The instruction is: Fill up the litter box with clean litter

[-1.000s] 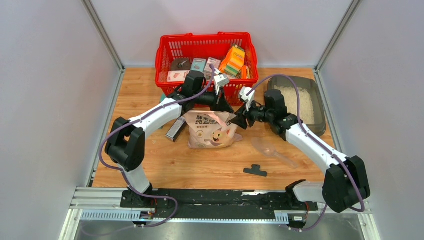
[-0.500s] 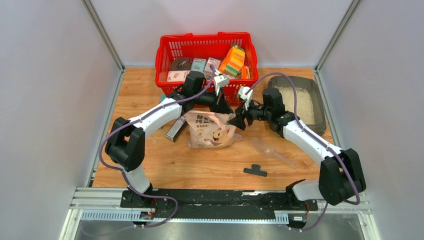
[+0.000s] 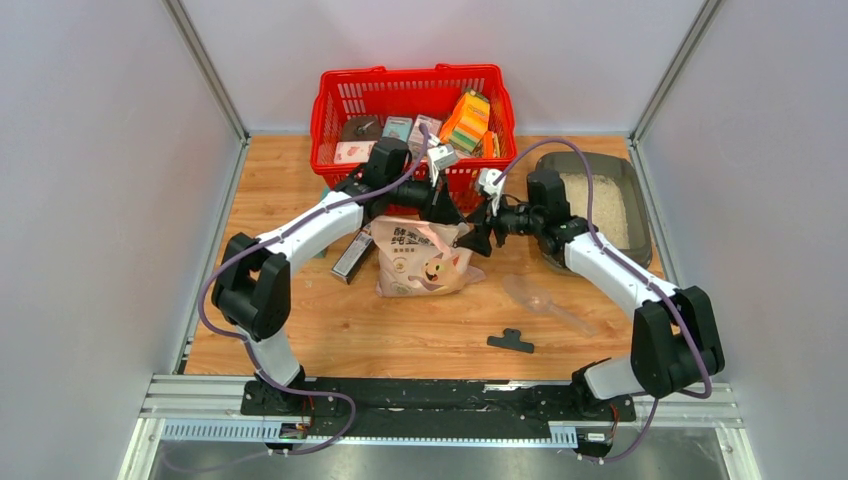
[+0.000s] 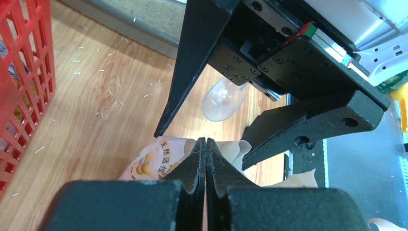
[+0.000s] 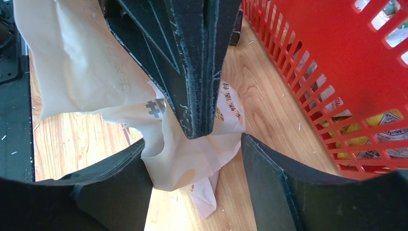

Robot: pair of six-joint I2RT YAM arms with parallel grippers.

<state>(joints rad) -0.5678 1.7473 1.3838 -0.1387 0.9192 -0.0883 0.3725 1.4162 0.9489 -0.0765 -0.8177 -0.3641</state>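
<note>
My left pincer [image 4: 206, 147] pinches the bag [image 3: 425, 262] top; my right pincer [image 5: 195, 156] stands spread around it. The bag looks floppy and heavy, so I'd grip its lip

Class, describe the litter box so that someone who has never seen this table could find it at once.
Start at the red shopping basket at the far edge of the wooden table. To its right, in the far right corner, lies the litter box. Unlike the tall mesh basket, it is a shallow grey-brown tray with rounded corners, holding pale litter.
</note>
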